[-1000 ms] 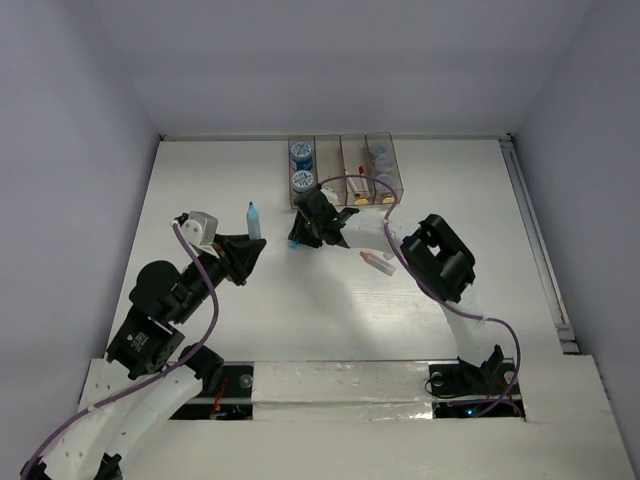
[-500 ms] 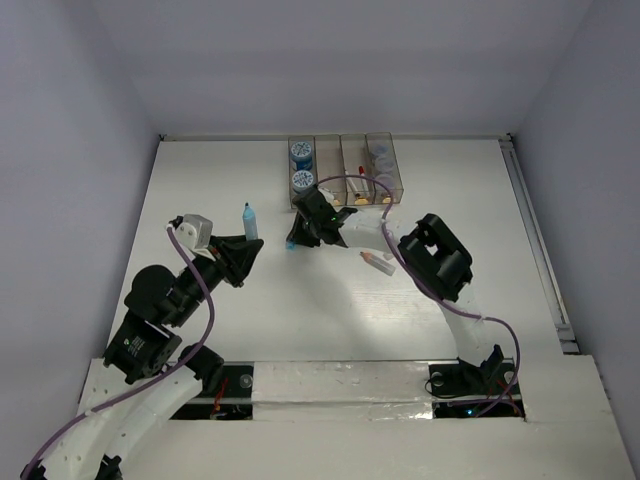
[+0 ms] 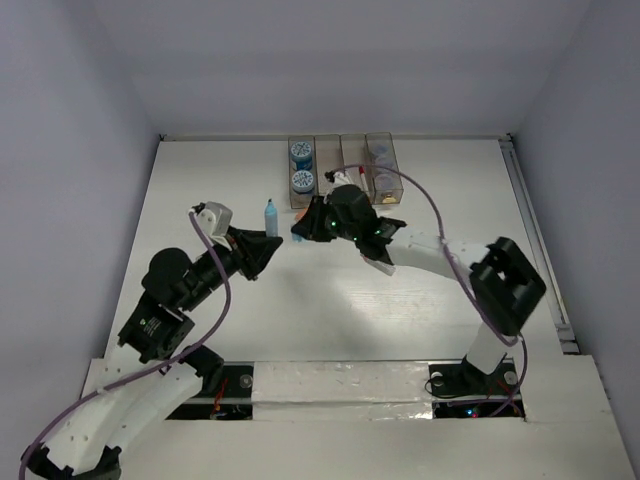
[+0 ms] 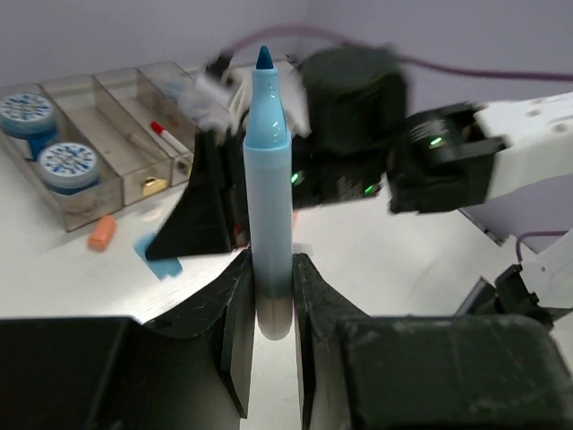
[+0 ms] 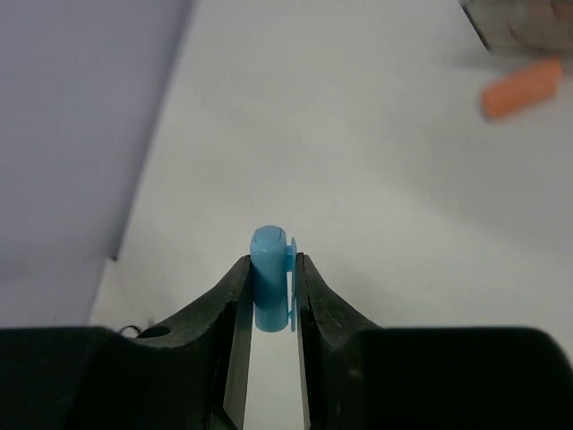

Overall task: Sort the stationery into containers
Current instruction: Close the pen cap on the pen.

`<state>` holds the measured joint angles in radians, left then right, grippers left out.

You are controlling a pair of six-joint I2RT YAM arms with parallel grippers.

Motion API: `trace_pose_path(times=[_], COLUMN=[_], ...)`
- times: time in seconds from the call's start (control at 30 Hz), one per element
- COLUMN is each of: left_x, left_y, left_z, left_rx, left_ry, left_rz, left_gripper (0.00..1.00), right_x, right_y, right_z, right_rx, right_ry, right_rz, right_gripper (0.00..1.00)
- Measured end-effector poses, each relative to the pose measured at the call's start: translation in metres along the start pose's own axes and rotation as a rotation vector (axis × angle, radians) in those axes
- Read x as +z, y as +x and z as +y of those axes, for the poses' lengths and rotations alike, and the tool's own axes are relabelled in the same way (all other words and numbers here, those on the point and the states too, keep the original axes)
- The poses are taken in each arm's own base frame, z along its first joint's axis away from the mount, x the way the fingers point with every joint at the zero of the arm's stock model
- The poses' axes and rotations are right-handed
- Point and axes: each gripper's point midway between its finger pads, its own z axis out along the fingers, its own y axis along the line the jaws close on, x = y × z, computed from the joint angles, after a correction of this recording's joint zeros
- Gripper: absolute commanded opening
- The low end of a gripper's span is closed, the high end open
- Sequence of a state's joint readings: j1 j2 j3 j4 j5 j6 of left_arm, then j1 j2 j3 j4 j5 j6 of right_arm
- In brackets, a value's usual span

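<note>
White table [image 3: 350,320] enclosed by plain pale-grey walls [image 3: 330,60].

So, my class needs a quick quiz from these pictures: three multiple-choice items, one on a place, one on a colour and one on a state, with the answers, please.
1. Where do the two blue-topped rolls sit?
A) in the left-end bin of the row
B) outside every bin
C) held by an arm

2. What colour is the marker in the left end effector?
A) red
B) light blue
C) green

3. How is the right end effector?
A) open and empty
B) shut on a small blue cap
C) shut on a roll

Answers:
1 A: the top view shows both rolls inside that bin.
2 B: the left wrist view shows its light-blue barrel upright between the fingers.
3 B: the right wrist view shows the cap pinched between the fingers.
</note>
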<state>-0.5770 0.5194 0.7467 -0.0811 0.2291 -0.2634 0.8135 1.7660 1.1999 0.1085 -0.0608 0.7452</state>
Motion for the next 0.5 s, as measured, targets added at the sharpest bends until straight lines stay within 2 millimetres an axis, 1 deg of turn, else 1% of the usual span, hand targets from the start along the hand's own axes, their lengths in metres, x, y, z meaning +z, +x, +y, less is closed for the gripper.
trace_pose_path(times=[0.07, 0.13, 0.2, 0.23, 0.3, 0.33, 0.4, 0.43, 0.47, 0.5], left_x=[0.010, 0.020, 0.028, 0.032, 0.040, 0.043, 0.048, 0.050, 0.051, 0.051], left_y=[0.006, 0.008, 0.006, 0.004, -0.002, -0.004, -0.011, -0.014, -0.016, -0.018], left_z=[-0.004, -0.012, -0.022, -0.027, -0.038, -0.042, -0.050, -0.053, -0.055, -0.056], left_rx=[-0.024, -0.048, -0.070, -0.080, -0.097, -0.104, -0.109, -0.108, -0.106, -0.104], left_ry=[0.032, 0.081, 0.141, 0.171, 0.231, 0.255, 0.304, 0.324, 0.342, 0.354], left_rz=[0.030, 0.045, 0.048, 0.049, 0.049, 0.049, 0.040, 0.035, 0.031, 0.026], left_gripper=[0.00, 0.00, 0.00, 0.00, 0.00, 0.00, 0.00, 0.00, 0.00, 0.00], right_x=[-0.026, -0.055, -0.079, -0.089, -0.104, -0.110, -0.118, -0.120, -0.122, -0.125], right_y=[-0.031, -0.066, -0.098, -0.113, -0.139, -0.147, -0.159, -0.161, -0.162, -0.162], right_z=[0.031, 0.062, 0.080, 0.085, 0.086, 0.085, 0.076, 0.074, 0.074, 0.078], right_rx=[-0.046, -0.089, -0.110, -0.117, -0.117, -0.116, -0.106, -0.101, -0.099, -0.100], right_ry=[-0.106, -0.220, -0.313, -0.355, -0.430, -0.466, -0.496, -0.508, -0.522, -0.545], right_rz=[-0.086, -0.182, -0.267, -0.306, -0.376, -0.397, -0.435, -0.442, -0.445, -0.445], right_gripper=[0.00, 0.00, 0.00, 0.00, 0.00, 0.00, 0.00, 0.00, 0.00, 0.00])
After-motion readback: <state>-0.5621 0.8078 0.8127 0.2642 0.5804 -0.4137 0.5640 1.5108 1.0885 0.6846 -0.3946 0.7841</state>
